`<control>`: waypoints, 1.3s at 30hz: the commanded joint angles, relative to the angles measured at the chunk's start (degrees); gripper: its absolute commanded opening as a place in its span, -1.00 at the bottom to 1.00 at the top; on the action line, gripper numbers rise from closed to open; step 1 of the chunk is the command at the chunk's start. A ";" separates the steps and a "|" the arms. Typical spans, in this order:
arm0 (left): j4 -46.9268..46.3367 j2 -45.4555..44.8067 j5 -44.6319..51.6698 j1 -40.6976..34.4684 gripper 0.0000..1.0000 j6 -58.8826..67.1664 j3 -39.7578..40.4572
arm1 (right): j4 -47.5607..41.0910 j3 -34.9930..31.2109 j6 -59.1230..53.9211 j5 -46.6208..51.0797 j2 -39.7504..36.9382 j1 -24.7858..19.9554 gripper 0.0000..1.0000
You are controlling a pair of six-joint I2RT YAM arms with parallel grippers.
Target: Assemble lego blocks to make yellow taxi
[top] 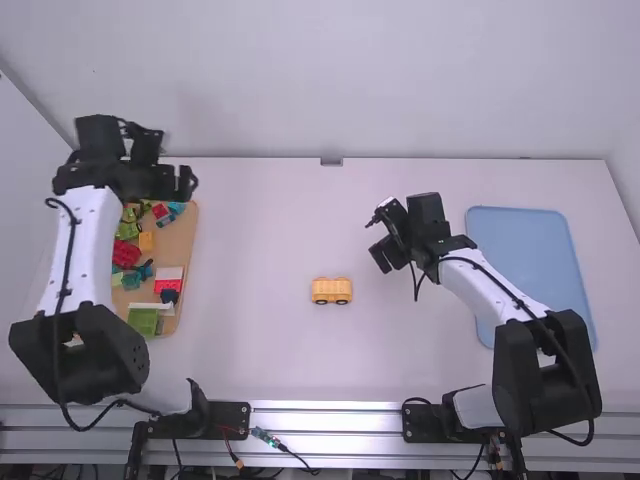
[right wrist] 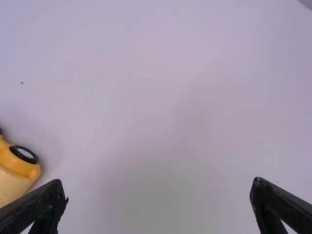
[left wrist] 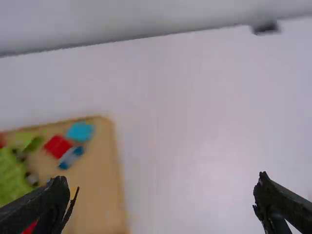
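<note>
The yellow taxi [top: 332, 291] stands on the white table [top: 260, 235] between the two arms, on its wheels, one side toward the near edge. The high view gives the whole length of its body; the right wrist view catches one end up close, with a black tyre [right wrist: 24, 154] around a pale hub.

To the taxi's right and a little farther off is the right gripper [top: 387, 254], its fingers spread wide with nothing between them. Right of that arm lies a blue tray [top: 517, 225].

Well apart on the left, the wooden tray [top: 184, 240] bears loose blocks: an orange one [top: 146, 242], a green one [top: 144, 321] at the near end, and red pieces. The left gripper [top: 178, 183] is over its far end, fingers wide apart and empty. The left wrist view brings out a bright blue block [left wrist: 80, 131] beside a red one [left wrist: 57, 146] there.
</note>
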 commanded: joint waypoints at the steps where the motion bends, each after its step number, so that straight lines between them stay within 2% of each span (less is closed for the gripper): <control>1: -0.35 3.58 -0.44 3.89 0.96 -3.78 1.53 | 0.57 -0.37 0.48 0.28 0.44 0.09 0.99; 8: 0.04 13.57 -1.33 8.26 0.98 -6.82 3.56 | 1.84 -0.28 0.46 0.28 0.44 0.09 0.99; 13: 1.62 20.28 -12.55 8.22 0.98 -13.86 4.13 | 1.57 -0.28 0.46 0.31 0.44 0.09 0.99; 17: 1.86 22.38 -15.67 8.35 0.98 -14.62 4.13 | 1.57 -0.28 0.42 0.33 0.44 0.09 0.99; 22: 3.74 22.69 -15.47 9.01 1.00 -13.42 3.02 | 1.42 -0.28 0.24 0.33 0.44 0.09 0.99; 25: 5.25 22.69 -15.41 9.64 0.86 -9.44 1.09 | 1.42 -0.31 0.28 0.31 0.44 0.09 0.99; 26: 5.46 22.69 -15.41 9.75 0.87 -9.31 0.83 | 1.42 -0.31 0.26 0.33 0.44 0.09 0.99; 28: 7.32 22.69 -15.34 10.58 1.00 -8.26 -0.96 | 1.44 -0.31 0.24 0.33 0.44 0.09 0.99; 30: 8.55 22.69 -14.91 11.08 0.99 -7.93 -2.01 | 1.51 -0.28 0.26 0.31 0.44 0.09 0.99; 35: 12.74 22.69 -3.63 14.05 0.93 -3.85 -6.12 | 1.62 -0.28 0.26 0.33 0.44 0.09 0.99; 39: 16.52 22.69 -3.37 15.02 0.88 -4.00 -8.74 | 1.92 -0.28 0.26 0.26 0.44 0.11 0.99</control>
